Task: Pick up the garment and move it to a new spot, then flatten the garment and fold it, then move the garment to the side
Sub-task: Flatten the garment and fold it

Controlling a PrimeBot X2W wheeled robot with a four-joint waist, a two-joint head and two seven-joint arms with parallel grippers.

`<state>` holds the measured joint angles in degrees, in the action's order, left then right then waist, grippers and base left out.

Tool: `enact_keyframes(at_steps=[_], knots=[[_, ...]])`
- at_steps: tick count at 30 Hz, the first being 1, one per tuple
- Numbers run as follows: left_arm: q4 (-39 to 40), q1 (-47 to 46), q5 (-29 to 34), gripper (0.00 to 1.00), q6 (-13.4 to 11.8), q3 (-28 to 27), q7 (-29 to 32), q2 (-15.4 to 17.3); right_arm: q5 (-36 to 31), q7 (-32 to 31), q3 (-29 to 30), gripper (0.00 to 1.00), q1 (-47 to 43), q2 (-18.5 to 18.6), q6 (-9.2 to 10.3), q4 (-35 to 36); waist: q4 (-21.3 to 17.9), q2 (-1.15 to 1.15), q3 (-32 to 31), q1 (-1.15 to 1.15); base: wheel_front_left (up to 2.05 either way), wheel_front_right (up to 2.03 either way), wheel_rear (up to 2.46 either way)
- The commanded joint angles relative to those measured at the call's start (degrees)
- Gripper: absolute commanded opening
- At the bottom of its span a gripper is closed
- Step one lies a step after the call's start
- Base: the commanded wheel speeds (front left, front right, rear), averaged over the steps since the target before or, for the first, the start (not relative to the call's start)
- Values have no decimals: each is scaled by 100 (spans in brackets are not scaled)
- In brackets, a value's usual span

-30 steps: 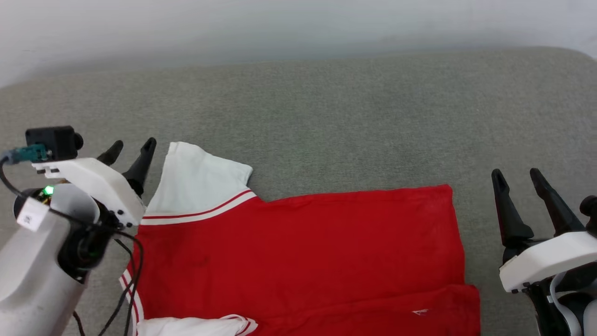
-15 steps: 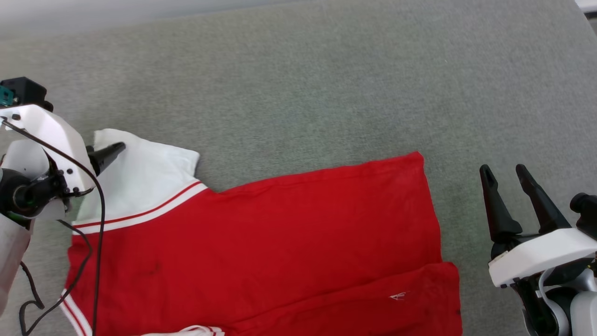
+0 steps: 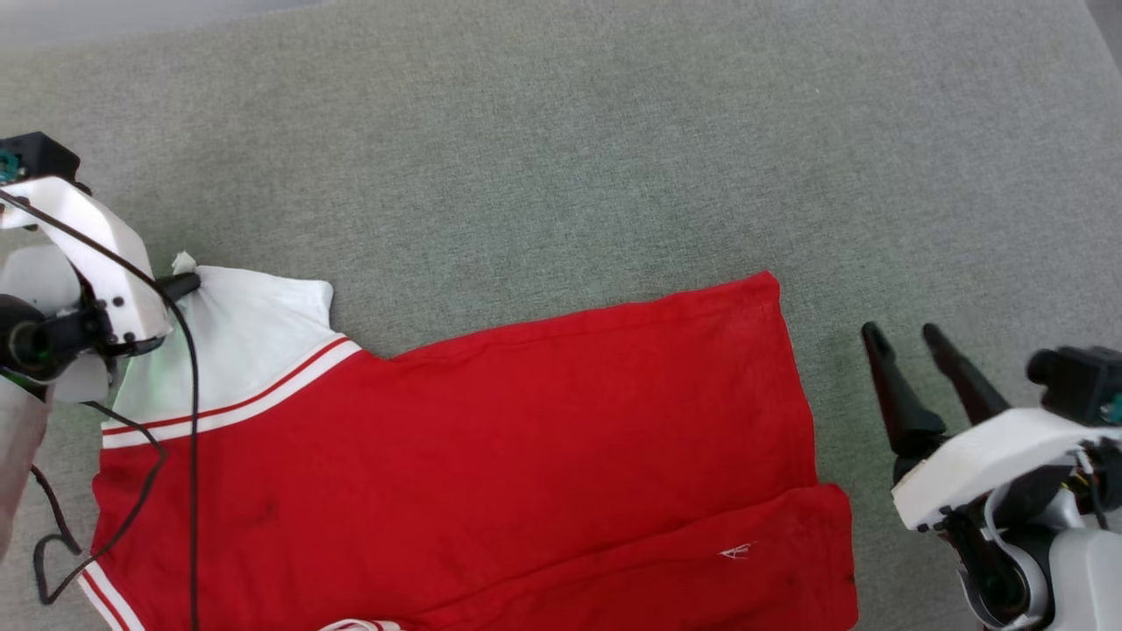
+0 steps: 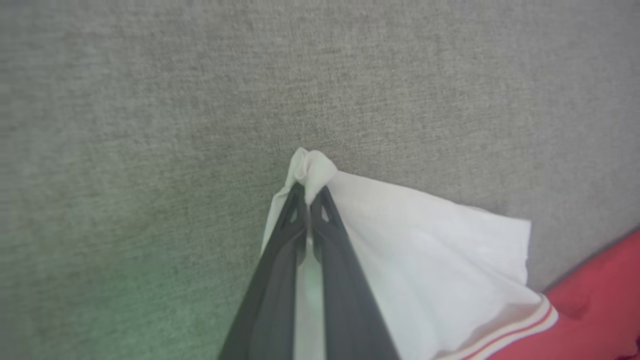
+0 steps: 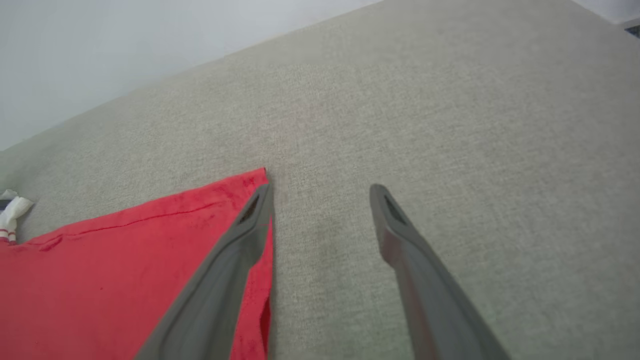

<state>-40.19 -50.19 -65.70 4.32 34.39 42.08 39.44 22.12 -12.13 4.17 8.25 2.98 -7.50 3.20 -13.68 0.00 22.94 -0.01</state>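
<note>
Shirt (image 3: 526, 456) lies spread, mostly flat, on the grey pad (image 3: 561, 158). Its red body runs across the lower middle of the head view, w/ a white sleeve (image 3: 254, 333) at the far-left corner. Left gripper (image 3: 187, 283) is pinched tight on that sleeve's tip. That's prob. a corner hold, to draw the sleeve out straight or fold it in (flatten or fold, can't tell which). Right gripper (image 3: 903, 337) is spread wide, holding nothing, just right of the hem. It's likely placed to take the far hem corner.

Left wrist view and head view both show a small wad of white cloth poking past the closed tips, so the grip is real. Right wrist view shows one finger lined up over the red edge and the other over bare pad. Both are above, not touching.
</note>
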Motion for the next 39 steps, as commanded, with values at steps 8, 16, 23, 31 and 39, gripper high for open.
enact_keyframes(at_steps=[8,16,23,31,39], knots=[[-146,-310,448,0,155,174,-913,-439,174,-1761,-137,100,858,282,3,-1017,375,0,-429,1,0,0,0],[-59,-693,614,0,226,335,-1153,-758,104,-2863,-735,100,1981,730,3,-2118,820,0,-499,1,0,0,0],[-25,-790,589,0,284,414,-1259,-888,97,-3993,-1382,100,2506,857,3,-3298,1060,0,-358,1,0,0,0],[-159,-733,531,0,300,435,-1524,-922,32,-4056,-1180,0,3004,811,3,-3540,1154,0,-461,1,0,0,0],[-172,-453,388,0,313,330,-2019,-882,50,-3405,-841,0,2903,827,3,-3074,1235,0,-932,1,0,0,0]])
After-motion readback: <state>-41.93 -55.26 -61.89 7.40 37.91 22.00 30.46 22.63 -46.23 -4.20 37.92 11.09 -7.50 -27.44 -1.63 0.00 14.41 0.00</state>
